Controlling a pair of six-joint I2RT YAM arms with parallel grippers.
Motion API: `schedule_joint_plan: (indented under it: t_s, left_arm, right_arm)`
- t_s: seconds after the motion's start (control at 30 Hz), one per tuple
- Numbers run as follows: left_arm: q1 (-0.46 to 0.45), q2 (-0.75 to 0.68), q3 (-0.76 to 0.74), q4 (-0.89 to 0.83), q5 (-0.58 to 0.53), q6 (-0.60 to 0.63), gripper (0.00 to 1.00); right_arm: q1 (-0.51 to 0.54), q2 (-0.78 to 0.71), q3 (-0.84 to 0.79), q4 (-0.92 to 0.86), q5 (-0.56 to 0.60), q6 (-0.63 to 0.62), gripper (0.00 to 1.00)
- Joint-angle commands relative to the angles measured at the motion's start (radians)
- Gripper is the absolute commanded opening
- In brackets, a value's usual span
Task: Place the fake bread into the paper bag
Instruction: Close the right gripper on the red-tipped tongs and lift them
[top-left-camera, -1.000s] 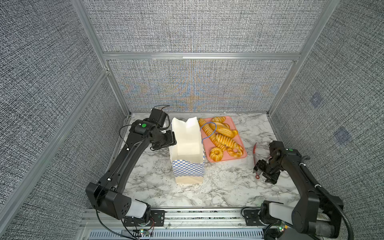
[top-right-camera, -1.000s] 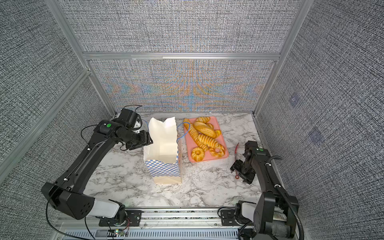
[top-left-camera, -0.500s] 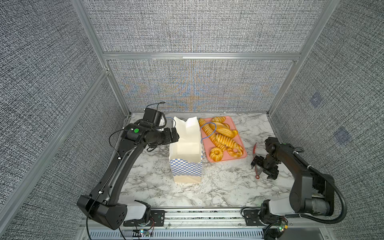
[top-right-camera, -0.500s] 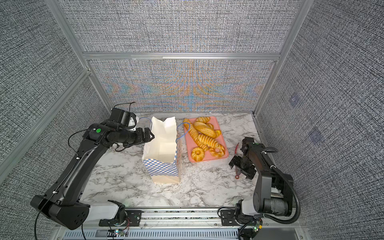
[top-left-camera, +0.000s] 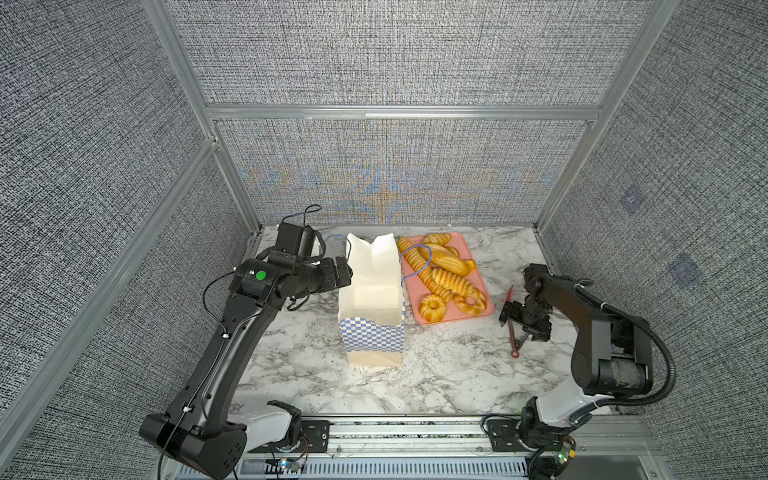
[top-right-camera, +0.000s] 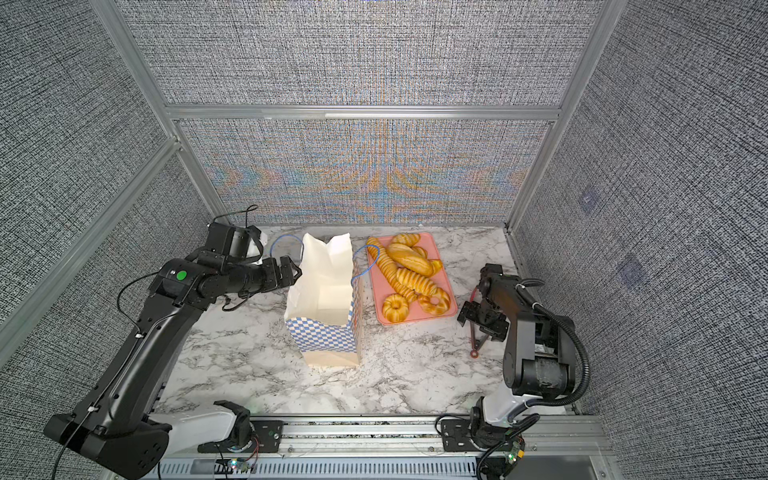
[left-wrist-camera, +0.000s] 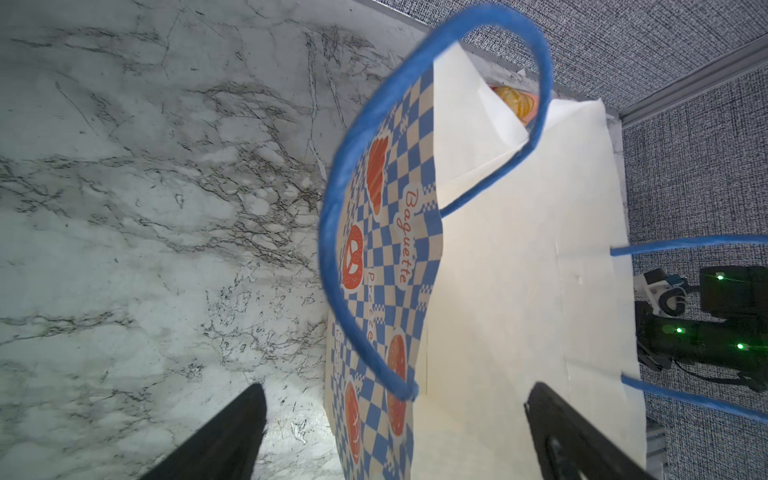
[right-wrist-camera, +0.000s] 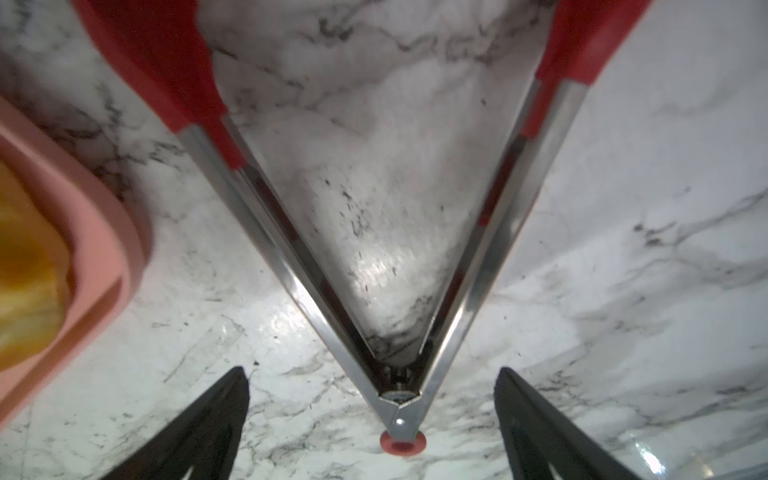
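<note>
The fake bread (top-left-camera: 440, 270) (top-right-camera: 409, 270), glossy golden loaves, a ridged baguette and ring buns, lies on a pink tray in both top views. Left of it the paper bag (top-left-camera: 374, 299) (top-right-camera: 326, 303) stands upright and open, with nothing visible inside. My left gripper (top-left-camera: 343, 270) (left-wrist-camera: 395, 415) is open at the bag's left rim. Its jaws straddle the checkered side wall (left-wrist-camera: 374, 270), one over marble, one over the bag's mouth. My right gripper (top-left-camera: 521, 322) (right-wrist-camera: 372, 382) is open, low over the red tongs (right-wrist-camera: 395, 291). The tongs' hinge end lies between the fingers.
The pink tray (top-left-camera: 478, 291) (right-wrist-camera: 83, 232) sits right of the bag. The red tongs (top-left-camera: 512, 332) lie on the marble table (top-left-camera: 436, 374) between the tray and the right arm. Blue cord handles (left-wrist-camera: 336, 216) loop from the bag. Mesh walls enclose three sides.
Both grippers have opened wider. The left gripper has risen and turned a little at the bag's left rim. The right gripper has shifted slightly over the tongs.
</note>
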Motion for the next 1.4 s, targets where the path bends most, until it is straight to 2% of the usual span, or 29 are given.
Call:
schedule_joint_plan:
  t_s: [0.0,0.2,0.43,0.87,1.13,1.37]
  left_arm:
    - [0.001,-0.019,-0.016,0.028,-0.040,-0.009,0.98]
    - [0.002,-0.031,-0.031,0.035,-0.053,-0.017,0.98]
    - [0.001,-0.026,-0.034,0.038,-0.056,-0.017,0.98]
    - [0.001,0.018,-0.013,0.041,-0.038,-0.017,0.98]
    - [0.001,0.021,-0.006,0.031,-0.044,-0.018,0.98]
    - [0.001,0.026,0.011,0.033,-0.057,-0.015,0.98]
  right_arm:
    - [0.003,0.023,0.022,0.015,0.010,-0.039,0.94]
    - [0.006,0.081,0.060,-0.001,0.050,-0.059,0.90]
    - [0.005,0.112,0.059,0.014,0.072,-0.091,0.80]
    - [0.003,0.187,0.100,0.049,0.090,-0.162,0.79]
    - [0.003,0.190,0.062,0.084,0.065,-0.146,0.62]
    - [0.004,0.099,0.020,0.089,0.039,-0.113,0.55]
